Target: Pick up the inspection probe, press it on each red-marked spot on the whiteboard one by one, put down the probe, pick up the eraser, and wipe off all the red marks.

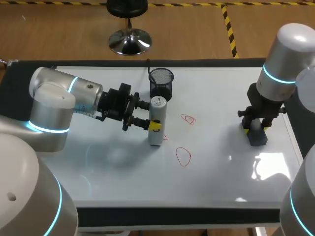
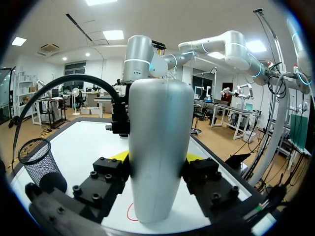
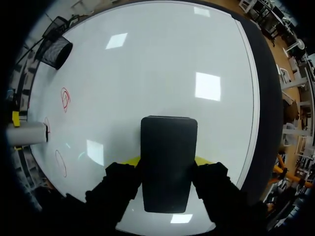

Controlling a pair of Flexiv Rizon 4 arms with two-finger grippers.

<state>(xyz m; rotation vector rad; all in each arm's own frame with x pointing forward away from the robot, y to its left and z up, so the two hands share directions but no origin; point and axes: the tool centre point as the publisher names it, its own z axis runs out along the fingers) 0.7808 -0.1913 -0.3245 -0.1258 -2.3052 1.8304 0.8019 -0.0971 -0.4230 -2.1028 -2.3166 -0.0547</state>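
the left arm (image 1: 64, 101) reached in low and level from the left side, its wrist turned so that the left gripper (image 1: 153, 116) met the inspection probe (image 1: 156, 136) from the side. both fingers pressed the white cylinder from two sides, closed only as far as its width, and the probe stood upright with its base on the whiteboard (image 1: 221, 177), at a small red mark (image 1: 165, 138) mostly hidden by it. the right arm (image 1: 285, 64) hung straight down over the board's right part. the right gripper (image 1: 256, 131) was clamped on the dark eraser (image 1: 257, 139), which was down at the board's surface; whether it touched could not be told. two more red marks lay between the arms: a scribble (image 1: 188, 119) near the probe and a loop (image 1: 183, 156) closer to the front edge. a black mesh cup (image 1: 161, 83) stood just behind the probe, close to the left gripper.
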